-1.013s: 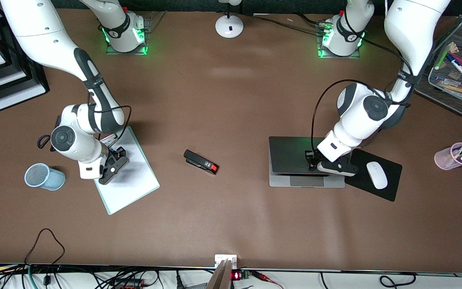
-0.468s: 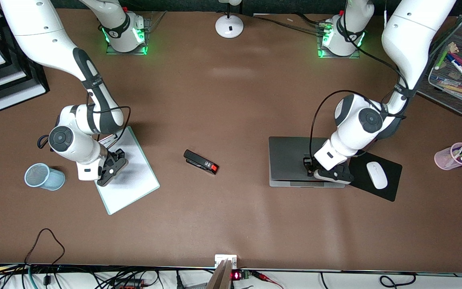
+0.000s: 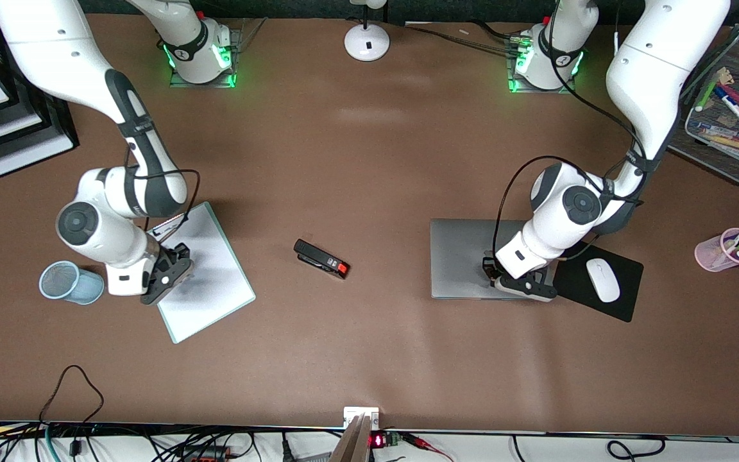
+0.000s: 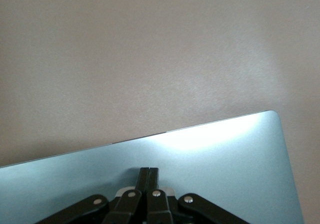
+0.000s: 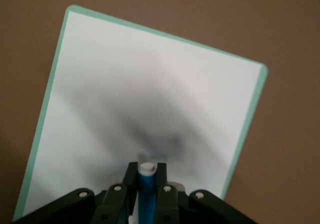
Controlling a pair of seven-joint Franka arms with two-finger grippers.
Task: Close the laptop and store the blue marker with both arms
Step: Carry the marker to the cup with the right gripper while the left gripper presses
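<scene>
The silver-grey laptop (image 3: pixel 459 256) lies shut and flat on the table. My left gripper (image 3: pixel 490 269) is shut and empty, with its fingertips on the lid close to the lid's edge nearest the front camera. The left wrist view shows the same lid (image 4: pixel 210 154) under my left gripper (image 4: pixel 148 171). My right gripper (image 3: pixel 180 251) is shut on the blue marker (image 5: pixel 146 184) and holds it over the white clipboard (image 3: pixel 212 282). The marker's pale end sticks out between the fingers above the clipboard (image 5: pixel 150 84).
A blue mesh cup (image 3: pixel 69 282) stands beside the clipboard toward the right arm's end. A black stapler (image 3: pixel 321 258) lies mid-table. A white mouse (image 3: pixel 602 280) rests on a black pad (image 3: pixel 626 301). A pink pen cup (image 3: pixel 725 250) and a mesh tray (image 3: pixel 729 160) stand at the left arm's end.
The laptop lid has gone down from partly open to fully shut under my left gripper. My right gripper has moved with the marker toward the blue mesh cup.
</scene>
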